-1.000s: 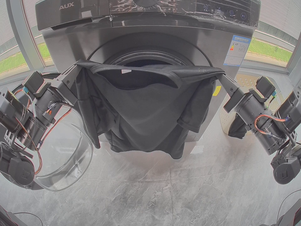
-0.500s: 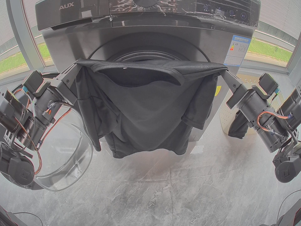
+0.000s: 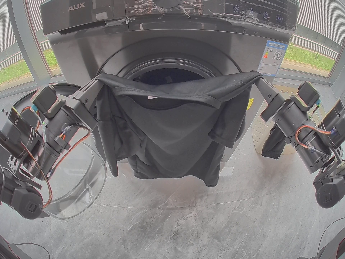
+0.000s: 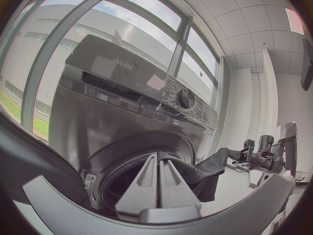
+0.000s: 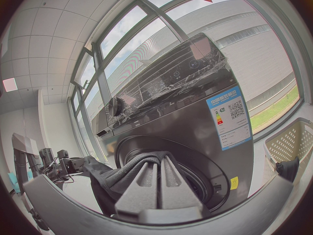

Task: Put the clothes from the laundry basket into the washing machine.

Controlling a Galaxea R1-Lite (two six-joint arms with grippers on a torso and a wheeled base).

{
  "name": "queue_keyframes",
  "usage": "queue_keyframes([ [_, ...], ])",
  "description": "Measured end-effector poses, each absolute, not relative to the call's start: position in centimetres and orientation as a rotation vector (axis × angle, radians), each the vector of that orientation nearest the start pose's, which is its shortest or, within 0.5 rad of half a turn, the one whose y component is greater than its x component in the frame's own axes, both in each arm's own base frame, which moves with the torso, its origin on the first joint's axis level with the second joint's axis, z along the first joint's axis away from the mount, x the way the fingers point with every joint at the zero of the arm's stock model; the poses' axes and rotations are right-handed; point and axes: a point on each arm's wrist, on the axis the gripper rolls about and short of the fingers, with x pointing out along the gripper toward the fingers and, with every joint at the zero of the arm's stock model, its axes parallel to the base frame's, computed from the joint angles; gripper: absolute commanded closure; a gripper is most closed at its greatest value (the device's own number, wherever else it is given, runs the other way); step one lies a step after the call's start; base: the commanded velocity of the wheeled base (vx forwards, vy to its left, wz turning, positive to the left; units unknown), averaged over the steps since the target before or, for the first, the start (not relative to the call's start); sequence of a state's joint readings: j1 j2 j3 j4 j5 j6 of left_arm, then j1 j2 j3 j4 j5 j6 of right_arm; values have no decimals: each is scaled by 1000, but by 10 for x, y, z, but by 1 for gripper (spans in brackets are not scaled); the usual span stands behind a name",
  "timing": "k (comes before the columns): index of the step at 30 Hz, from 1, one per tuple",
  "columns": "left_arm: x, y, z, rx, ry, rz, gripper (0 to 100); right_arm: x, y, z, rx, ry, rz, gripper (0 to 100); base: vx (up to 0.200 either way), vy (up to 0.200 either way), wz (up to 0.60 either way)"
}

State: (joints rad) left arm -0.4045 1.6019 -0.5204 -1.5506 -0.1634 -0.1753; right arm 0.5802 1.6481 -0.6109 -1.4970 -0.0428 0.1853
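Note:
A black shirt (image 3: pixel 172 133) hangs spread out in front of the washing machine's (image 3: pixel 90 47) open drum mouth (image 3: pixel 167 75). My left gripper (image 3: pixel 97 81) is shut on the shirt's left shoulder, and my right gripper (image 3: pixel 258 80) is shut on its right shoulder. The left wrist view has the left gripper (image 4: pixel 158 156) closed on black cloth (image 4: pixel 208 167) just before the drum opening (image 4: pixel 122 183). Seen from the right wrist, the right gripper (image 5: pixel 159 159) pinches the cloth (image 5: pixel 107 180) too. The cream laundry basket (image 3: pixel 262 133) stands right of the machine with a dark garment (image 3: pixel 273 144) over its rim.
The machine's glass door (image 3: pixel 77 177) stands swung open at the lower left, under my left arm. Grey marble floor (image 3: pixel 201 220) stretches in front. Windows surround the machine. The basket (image 5: pixel 290 144) with its dark garment (image 5: pixel 288 168) also lies beside my right arm.
My left gripper has moved right and slightly back from the machine with its shirt corner. The collar sags lower, uncovering the drum mouth. The right gripper has risen slightly.

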Motion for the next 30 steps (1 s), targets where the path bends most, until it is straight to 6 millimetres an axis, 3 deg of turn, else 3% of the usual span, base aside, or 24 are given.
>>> queue_keyframes([
  [10, 225, -121, 218, -235, -378, -669, 100, 222, 147, 222, 311, -350, 570, 100, 0, 0, 0],
  [19, 226, -140, 219, -249, -378, -729, 100, 221, 155, 192, 281, -234, 596, 100, 0, 0, 0],
  [23, 229, -144, 219, -251, -380, -734, 100, 226, 163, 167, 252, -147, 607, 100, 0, 0, 0],
  [24, 230, -144, 219, -251, -382, -735, 100, 227, 166, 161, 244, -125, 612, 0, 0, 0, 0],
  [30, 233, -147, 223, -255, -397, -737, 100, 227, 184, 129, 206, -9, 654, 0, 0, 0, 0],
])
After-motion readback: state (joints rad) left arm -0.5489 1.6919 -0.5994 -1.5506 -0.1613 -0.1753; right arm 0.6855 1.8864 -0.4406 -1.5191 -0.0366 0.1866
